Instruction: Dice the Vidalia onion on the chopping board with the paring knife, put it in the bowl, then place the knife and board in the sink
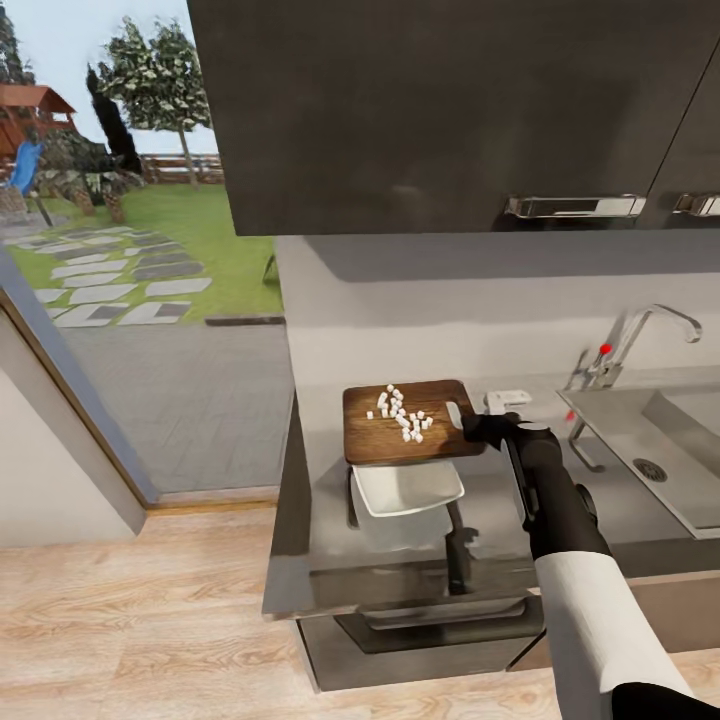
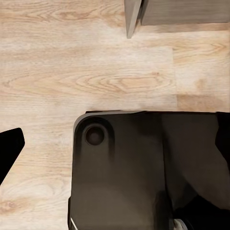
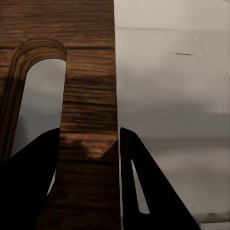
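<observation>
The right end effector (image 1: 478, 428) is clamped on the slotted end of the chopping board (image 1: 410, 422), one finger (image 3: 28, 187) in the slot, the other outside the end edge. The board is held above the grey surface (image 1: 300, 520), extending leftward from the end effector. Diced onion (image 1: 403, 412) lies scattered on the board. The bowl (image 1: 408, 488) sits just below the board's near edge. The sink (image 1: 640, 445) lies to the end effector's right. Whether the left end effector is apart or together cannot be told.

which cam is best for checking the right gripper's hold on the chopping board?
Right wrist view: both fingers of the right gripper pinch the chopping board at its handle end, beside the slot. Head view shows the whole board with the diced onion on it, held over the bowl; grip detail is too small. Left wrist view looks down at floor.
</observation>
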Available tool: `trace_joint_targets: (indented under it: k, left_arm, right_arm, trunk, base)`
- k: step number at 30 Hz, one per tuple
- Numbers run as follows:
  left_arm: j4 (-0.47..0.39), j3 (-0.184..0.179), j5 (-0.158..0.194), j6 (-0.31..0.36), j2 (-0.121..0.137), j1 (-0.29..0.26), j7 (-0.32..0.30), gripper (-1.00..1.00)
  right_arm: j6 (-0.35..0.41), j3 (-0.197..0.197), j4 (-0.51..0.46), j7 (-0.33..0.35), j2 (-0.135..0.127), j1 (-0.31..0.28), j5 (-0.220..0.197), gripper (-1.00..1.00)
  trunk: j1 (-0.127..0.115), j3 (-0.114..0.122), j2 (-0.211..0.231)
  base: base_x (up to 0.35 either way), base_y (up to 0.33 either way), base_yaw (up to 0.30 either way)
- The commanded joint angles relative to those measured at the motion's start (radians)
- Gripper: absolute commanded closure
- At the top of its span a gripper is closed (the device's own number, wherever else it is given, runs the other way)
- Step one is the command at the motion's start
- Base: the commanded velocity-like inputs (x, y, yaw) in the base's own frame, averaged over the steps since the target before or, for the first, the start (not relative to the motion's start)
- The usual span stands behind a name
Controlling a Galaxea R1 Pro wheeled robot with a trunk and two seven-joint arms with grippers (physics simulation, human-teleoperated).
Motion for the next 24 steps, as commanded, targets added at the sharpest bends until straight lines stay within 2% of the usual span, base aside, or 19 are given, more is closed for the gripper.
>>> trace_joint_targets:
  k: [1, 9, 16, 20, 24]
  left_arm:
    - [-0.002, -0.008, 0.007, -0.002, 0.001, 0.0, 0.004, -1.0]
    - [-0.002, -0.008, 0.007, -0.002, 0.001, 0.0, 0.004, -1.0]
    - [-0.002, -0.008, 0.007, -0.002, 0.001, 0.0, 0.004, -1.0]
    - [-0.002, -0.008, 0.007, -0.002, 0.001, 0.0, 0.004, -1.0]
    - [-0.003, -0.008, 0.007, -0.002, 0.001, 0.0, 0.004, -1.0]
  right_arm:
    - [0.003, -0.003, -0.001, 0.015, 0.001, -0.001, 0.012, 1.0]
    - [-0.024, -0.006, 0.0, 0.029, 0.001, -0.001, 0.011, 1.0]
    - [-0.052, -0.009, 0.008, 0.029, -0.007, -0.001, -0.035, 1.0]
    - [-0.057, -0.011, 0.015, 0.029, -0.008, -0.001, -0.041, 1.0]
    - [-0.104, -0.012, 0.045, 0.026, -0.008, -0.001, -0.042, 1.0]
  trunk:
    - [0.001, -0.002, -0.002]
    - [0.001, -0.002, -0.002]
    - [0.001, -0.002, -0.002]
    - [0.001, -0.002, -0.002]
    - [0.001, -0.002, -0.002]
  base:
    - [0.0, 0.0, 0.0]
    - [0.0, 0.0, 0.0]
    - [0.0, 0.0, 0.0]
    - [0.0, 0.0, 0.0]
    - [0.0, 0.0, 0.0]
